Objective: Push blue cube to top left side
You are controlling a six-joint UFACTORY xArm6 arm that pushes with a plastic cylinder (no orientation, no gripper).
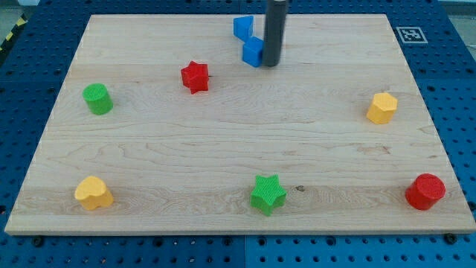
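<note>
The blue cube (253,51) sits near the view's top centre of the wooden board (238,126). My tip (271,63) stands right against the cube's right side, touching it. A second blue block (242,27), of an angular shape, lies just above and left of the cube, close to the board's top edge.
A red star (195,77) lies left of the cube. A green cylinder (97,98) is at the left. A yellow heart (94,193) is at the bottom left, a green star (267,194) at bottom centre, a red cylinder (425,191) at bottom right, a yellow hexagon (381,108) at right.
</note>
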